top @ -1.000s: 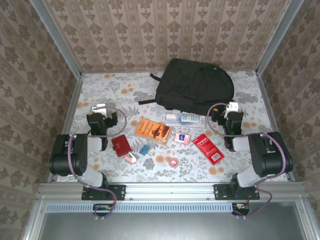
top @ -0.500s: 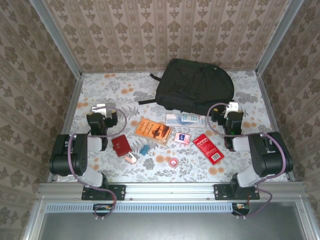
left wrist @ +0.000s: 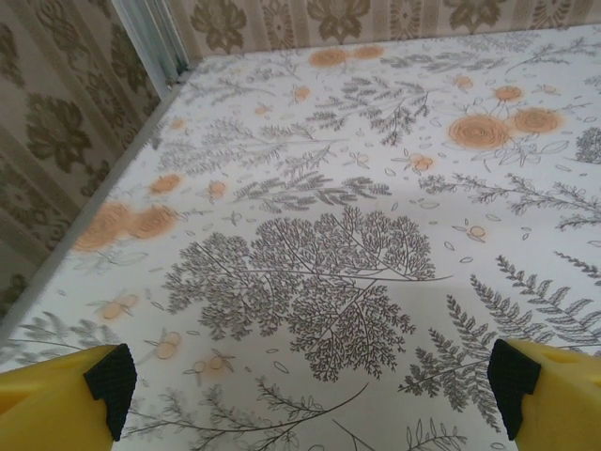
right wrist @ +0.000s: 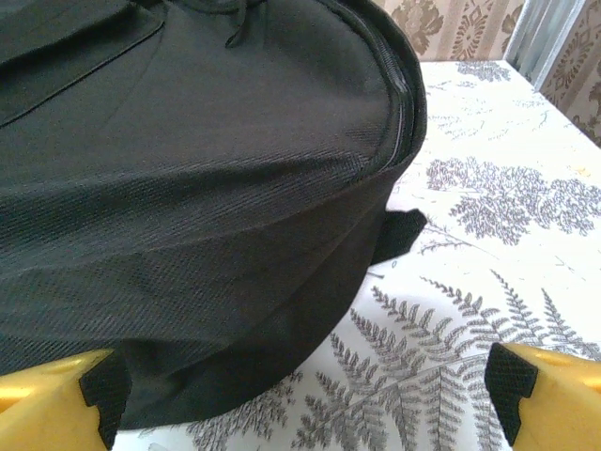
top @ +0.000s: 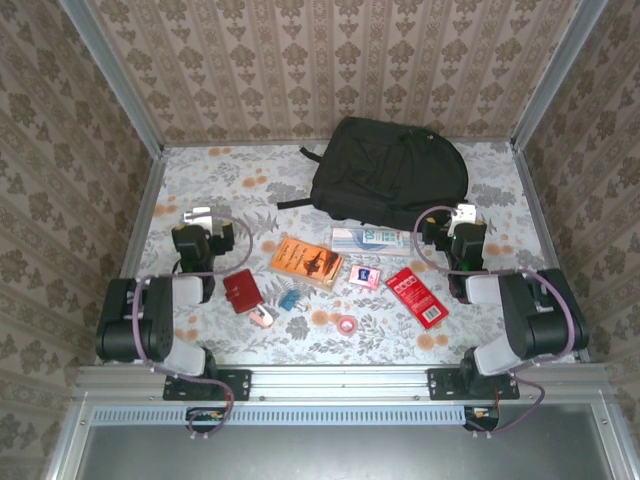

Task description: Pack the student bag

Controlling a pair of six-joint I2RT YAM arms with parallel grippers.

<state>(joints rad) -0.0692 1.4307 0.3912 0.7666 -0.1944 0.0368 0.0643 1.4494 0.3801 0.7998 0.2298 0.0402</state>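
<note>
Yellow fingers, left gripper (left wrist: 313, 381): jaws stood wide apart with nothing between them. Only the black-padded tips entered the wrist view; the rest was cut off at the bottom corners. From above, the left gripper (top: 200, 222) sat over bare table (top: 250, 180) at the left side.
Red case (top: 241, 290): lay flat just right of the left arm, closed, contents hidden.
Pink-and-white item (top: 262, 316): too small to identify.
Blue item (top: 289, 299): too small to identify; just beside the red case.
Orange book (top: 307, 262): lay flat near the table's middle; cover print unreadable.
Tape roll (top: 347, 324): lay flat toward the near edge.
Pink packet (top: 365, 276): lay between the orange book and the red pack; label unreadable.
Pale box (top: 370, 238): lay just in front of the bag; blue lettering illegible; contact with the bag could not be told.
Student bag (top: 390, 180): lay flat at the far side of the table, right of centre. Interior hidden. From the right wrist, the student bag (right wrist: 188, 188) showed black weave and a zip line (right wrist: 404, 103); its upper part was cut off.
Red pack (top: 417, 296): lay flat beside the right arm.
Right gripper (top: 462, 222): jaws wide apart, empty (right wrist: 308, 385); just beside the bag's near right edge; contact could not be told.
</note>
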